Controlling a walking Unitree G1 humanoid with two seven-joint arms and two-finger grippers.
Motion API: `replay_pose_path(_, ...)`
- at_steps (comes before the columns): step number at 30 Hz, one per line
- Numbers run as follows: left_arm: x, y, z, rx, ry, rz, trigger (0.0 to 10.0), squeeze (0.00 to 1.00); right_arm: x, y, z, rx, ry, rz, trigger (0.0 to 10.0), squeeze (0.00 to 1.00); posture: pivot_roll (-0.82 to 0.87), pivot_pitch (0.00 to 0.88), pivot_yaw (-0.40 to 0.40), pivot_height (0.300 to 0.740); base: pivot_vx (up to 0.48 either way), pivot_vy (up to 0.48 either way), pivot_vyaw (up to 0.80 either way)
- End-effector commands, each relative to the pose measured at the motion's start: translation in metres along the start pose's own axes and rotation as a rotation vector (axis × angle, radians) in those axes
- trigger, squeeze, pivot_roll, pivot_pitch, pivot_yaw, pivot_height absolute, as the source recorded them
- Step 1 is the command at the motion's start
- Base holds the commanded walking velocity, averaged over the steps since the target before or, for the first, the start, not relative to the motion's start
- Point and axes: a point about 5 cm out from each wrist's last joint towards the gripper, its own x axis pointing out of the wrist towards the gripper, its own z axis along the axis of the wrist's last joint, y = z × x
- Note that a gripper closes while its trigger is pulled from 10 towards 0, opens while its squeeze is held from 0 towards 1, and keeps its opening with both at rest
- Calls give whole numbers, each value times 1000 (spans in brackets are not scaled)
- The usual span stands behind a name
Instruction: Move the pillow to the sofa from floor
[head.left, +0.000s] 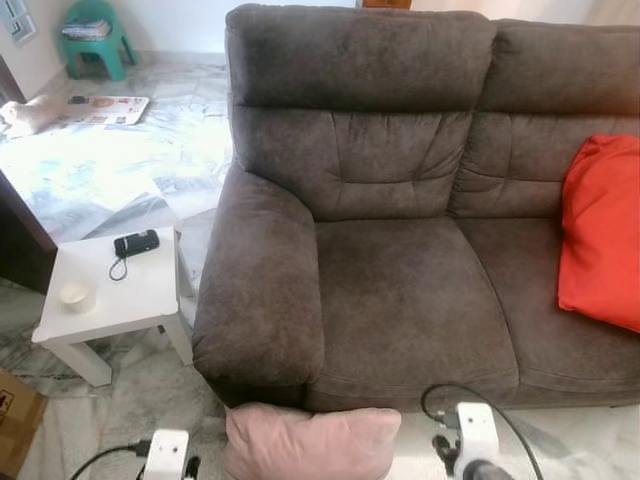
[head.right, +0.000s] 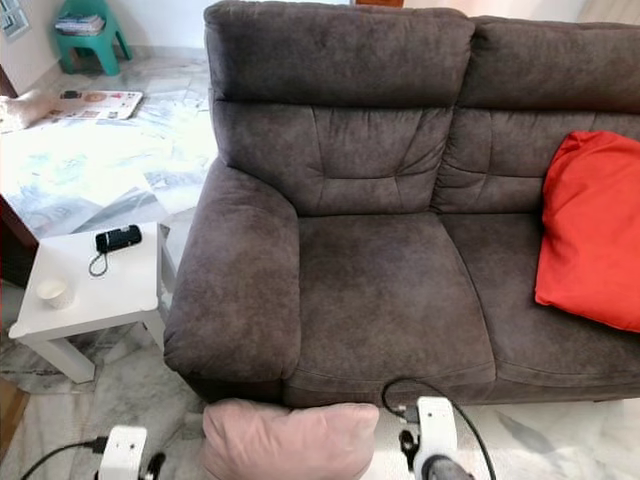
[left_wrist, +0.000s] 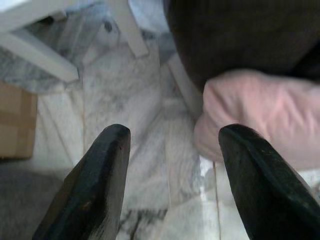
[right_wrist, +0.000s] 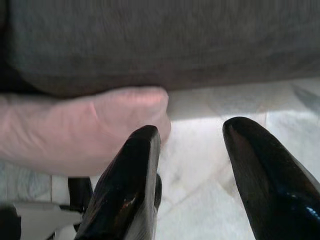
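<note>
**Pillow on the floor, both tools released**

Your pale pink fabric pillow (head.left: 312, 442) lies on the marble floor (head.left: 120, 420), touching the front base of the dark grey-brown suede sofa (head.left: 400, 290). Your left tool (left_wrist: 172, 170) hangs spread apart just beside the pillow's one end; your right tool (right_wrist: 192, 175) is likewise released at the other end. A red cushion (head.left: 602, 230) rests on the sofa seat, and a small white bench (head.left: 110, 290) stands beside the armrest.

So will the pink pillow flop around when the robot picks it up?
Probably, a bit. The pink pillow looks puffy and rounded with soft creases, so it should squish and sag rather than stay stiff. It likely weighs little for its size. Lying on the floor against the sofa front, it won't roll. The left claw and right claw are open either side.
</note>
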Motion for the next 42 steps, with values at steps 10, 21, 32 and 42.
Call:
replay_pose_path(10,-3,2,-4,4,-5,22,10000,0,1,4,2,26,-16,7,10000,0,58,56,-25,740,0,0,0)
replay_pose_path(21,-2,2,-1,6,-19,28,10000,0,1,4,2,26,-17,9,10000,0,58,60,-28,740,0,-129,0)
replay_pose_path(32,-2,-1,18,-20,-150,27,10000,0,3,6,23,44,-130,25,10000,0,62,70,-33,740,0,0,0)
replay_pose_path(42,-6,3,102,-94,-580,51,10000,0,-1,18,101,73,-512,106,10000,0,60,75,-30,740,0,0,0)
